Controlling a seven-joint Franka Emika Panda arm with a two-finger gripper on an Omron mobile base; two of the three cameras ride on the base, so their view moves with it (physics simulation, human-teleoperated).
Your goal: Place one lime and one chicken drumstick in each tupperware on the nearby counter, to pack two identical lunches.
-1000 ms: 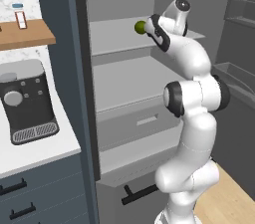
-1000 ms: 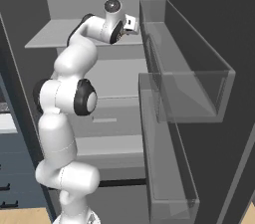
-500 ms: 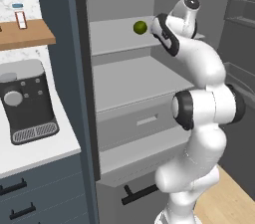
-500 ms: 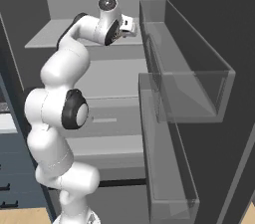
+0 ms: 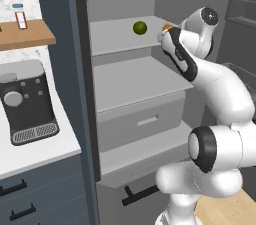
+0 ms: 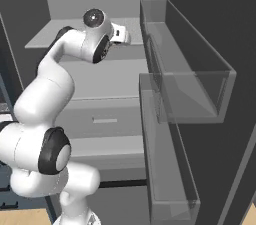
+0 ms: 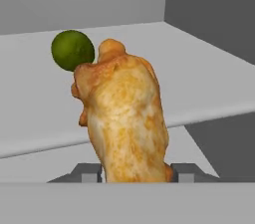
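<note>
A golden-brown chicken drumstick [image 7: 124, 113] stands upright between my fingers, and my gripper [image 7: 134, 172] is shut on its lower end. From the left base view it is a small orange tip [image 5: 166, 27] at the gripper [image 5: 169, 33], just off the right front of the fridge's top shelf. One green lime [image 7: 72, 50] lies on that shelf [image 5: 120, 39] behind and left of the drumstick, apart from the fingers; it is also seen as the lime [image 5: 140, 28] near the shelf's middle. The white counter [image 5: 45, 151] is at the left. The tupperware is out of view.
A black coffee machine [image 5: 27, 101] stands on the counter under a wooden wall shelf [image 5: 25, 34]. The open fridge has a lower shelf and a drawer [image 5: 142, 119]. Clear door bins [image 6: 185, 74] jut out close to the right of my hand.
My hand has drawn back to the right, away from the lime, with the drumstick in it. The lime has stayed on the top shelf.
</note>
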